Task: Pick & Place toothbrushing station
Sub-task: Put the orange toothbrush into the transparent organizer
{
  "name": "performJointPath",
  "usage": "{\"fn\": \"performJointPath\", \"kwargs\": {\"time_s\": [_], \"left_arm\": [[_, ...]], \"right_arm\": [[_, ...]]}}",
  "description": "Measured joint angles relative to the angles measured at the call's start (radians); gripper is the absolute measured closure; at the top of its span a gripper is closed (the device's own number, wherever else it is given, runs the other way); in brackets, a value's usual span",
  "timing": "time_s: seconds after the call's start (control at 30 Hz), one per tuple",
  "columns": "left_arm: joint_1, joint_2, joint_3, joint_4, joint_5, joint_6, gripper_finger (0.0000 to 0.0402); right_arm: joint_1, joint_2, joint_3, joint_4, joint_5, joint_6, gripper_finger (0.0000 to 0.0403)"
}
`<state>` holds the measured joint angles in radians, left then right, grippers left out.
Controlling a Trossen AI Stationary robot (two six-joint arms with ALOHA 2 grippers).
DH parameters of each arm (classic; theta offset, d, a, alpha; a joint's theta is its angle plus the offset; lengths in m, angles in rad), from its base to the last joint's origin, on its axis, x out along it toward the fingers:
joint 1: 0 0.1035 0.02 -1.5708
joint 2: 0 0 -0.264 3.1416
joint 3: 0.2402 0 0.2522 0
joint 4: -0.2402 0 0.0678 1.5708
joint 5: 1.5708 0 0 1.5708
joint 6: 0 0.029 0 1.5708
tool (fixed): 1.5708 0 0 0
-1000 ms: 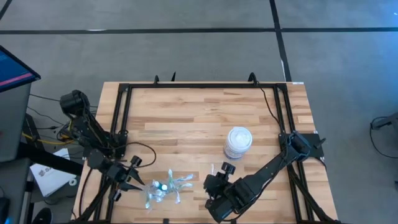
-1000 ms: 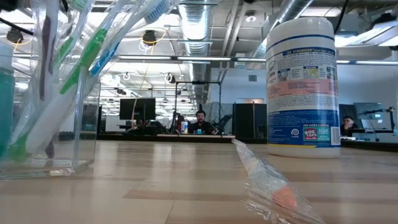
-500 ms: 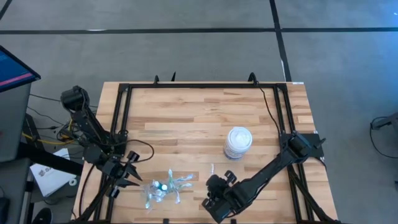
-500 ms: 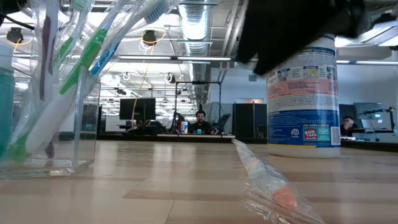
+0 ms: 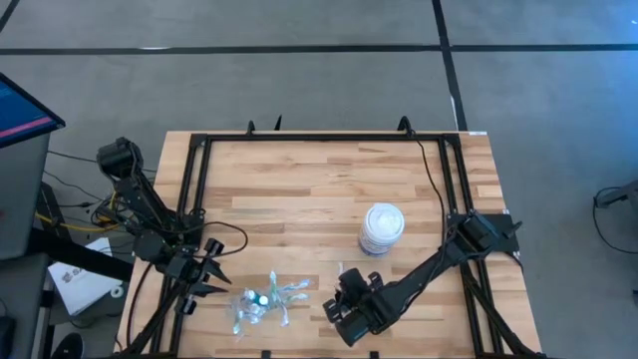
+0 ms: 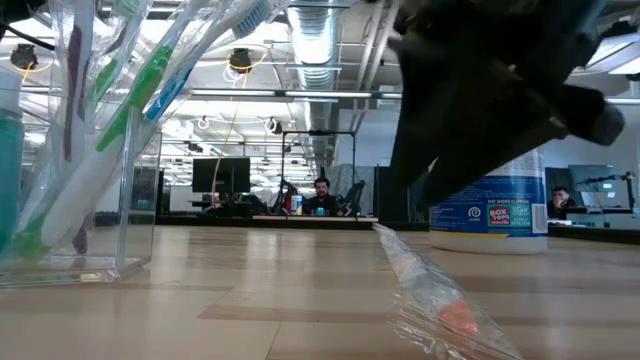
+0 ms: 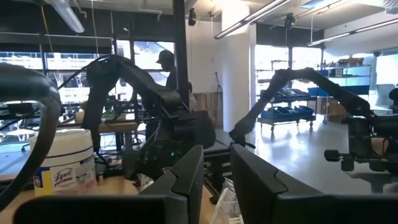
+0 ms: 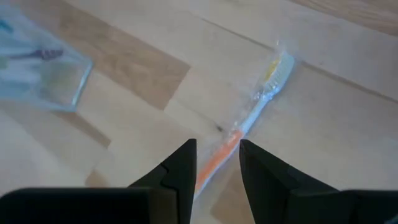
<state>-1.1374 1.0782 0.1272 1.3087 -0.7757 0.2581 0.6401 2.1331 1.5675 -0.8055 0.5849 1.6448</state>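
Note:
A single toothbrush with an orange handle lies flat on the wooden table in a clear wrapper; it also shows in the low view. My right gripper hangs open just above its orange handle end, a finger to either side, touching nothing. To the left stands a clear holder with several toothbrushes leaning in it. My left gripper waits open near the table's left edge, beside the holder, with nothing between its fingers.
A white wipes canister stands upright right of the table's middle, behind the wrapped toothbrush. A black frame runs round the table's edges. Bare wood spreads across the far half. People sit in the room beyond the table.
My right gripper has come down toward the wrapped toothbrush and rolled about its own axis; in the low view it now hangs in front of the canister. The toothbrush and the holder have stayed where they were.

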Motion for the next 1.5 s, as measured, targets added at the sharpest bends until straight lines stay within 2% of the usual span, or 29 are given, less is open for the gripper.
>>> {"fn": "performJointPath", "kwargs": {"time_s": [0.3,0.83,0.93,1.13,1.4,1.5], "left_arm": [[0.0,0.0,0.0,0.001,0.001,0.0,0.0325],[0.0,0.0,0.0,0.001,0.004,0.0,0.0325],[0.0,0.001,0.0,0.001,0.004,0.0,0.0325],[0.0,0.001,0.0,0.001,0.004,0.0,0.0325],[0.0,0.001,0.0,0.0,0.002,-0.001,0.0325],[0.0,0.001,0.0,0.0,0.001,-0.001,0.0325]], "right_arm": [[-0.026,0.001,-0.07,0.079,-0.021,0.035,0.029],[-0.059,0.056,-0.068,0.091,-0.086,0.022,0.0291],[-0.067,0.056,-0.068,0.088,-0.133,-0.002,0.0307],[-0.065,0.058,-0.069,0.069,-0.146,-0.017,0.0388],[-0.059,0.046,-0.065,0.08,-0.149,-0.077,0.0396],[-0.052,0.043,-0.037,0.03,-0.15,-0.09,0.04]]}}
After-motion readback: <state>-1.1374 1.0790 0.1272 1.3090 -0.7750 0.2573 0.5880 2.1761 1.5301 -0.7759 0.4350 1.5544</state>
